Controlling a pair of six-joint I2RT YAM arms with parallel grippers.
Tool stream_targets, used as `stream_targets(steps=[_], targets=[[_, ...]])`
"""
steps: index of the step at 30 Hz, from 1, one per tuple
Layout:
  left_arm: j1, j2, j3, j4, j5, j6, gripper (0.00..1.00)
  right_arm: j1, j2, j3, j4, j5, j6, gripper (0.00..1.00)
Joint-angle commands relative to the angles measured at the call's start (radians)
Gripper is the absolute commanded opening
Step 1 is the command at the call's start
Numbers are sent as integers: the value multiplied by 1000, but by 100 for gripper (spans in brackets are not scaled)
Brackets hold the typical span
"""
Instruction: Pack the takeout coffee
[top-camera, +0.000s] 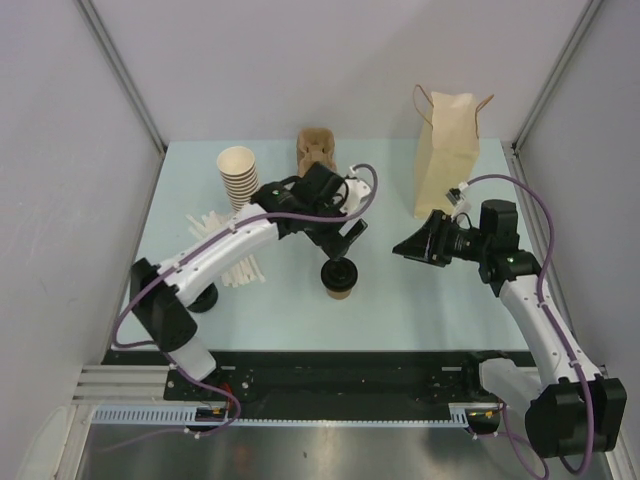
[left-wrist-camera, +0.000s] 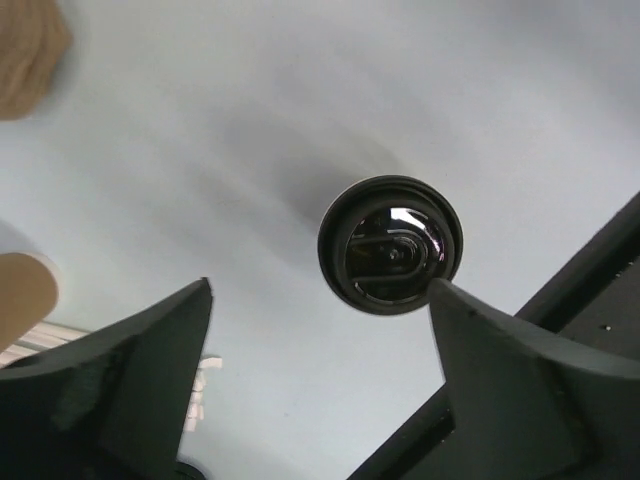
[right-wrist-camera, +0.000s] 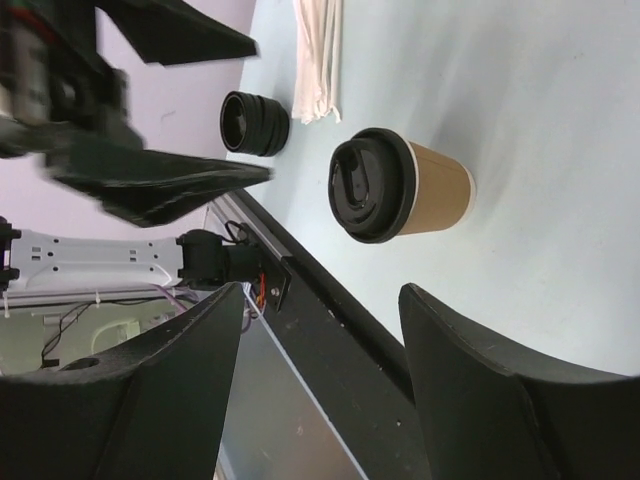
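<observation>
The takeout coffee stands upright on the pale blue table, just in front of the left gripper. The right gripper points at it from the right, apart. A brown paper bag stands behind the right gripper, and a stack of cups stands at the back left.

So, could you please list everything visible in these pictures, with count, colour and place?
takeout coffee: one, brown cup with black lid, middle of table
cup stack: one, brown with cream inside, far left
cup carrier: one, brown cardboard, far middle
paper bag: one, brown, upright, far right
wrapped sticks: a pile, white, left side
lid stack: one, black, near left
table: one, pale blue
left gripper: one, black, open, above the coffee
right gripper: one, black, open, right of the coffee
</observation>
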Motion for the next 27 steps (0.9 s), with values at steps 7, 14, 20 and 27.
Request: stream_targets(steps=[7,14,20,27], targets=[[127,-475,-128,198,160,2,99,153,-56,172,-3,117,-258,75],[133,-766,-549,526,206,-225,100,348,-75,229,97,203,-299,100],[157,-740,-735,744,683,-525,86,345,89,133,216,-48,8,80],[156,-617,-918,1080,782,-794,28,406,194,65,345,-74,165,37]])
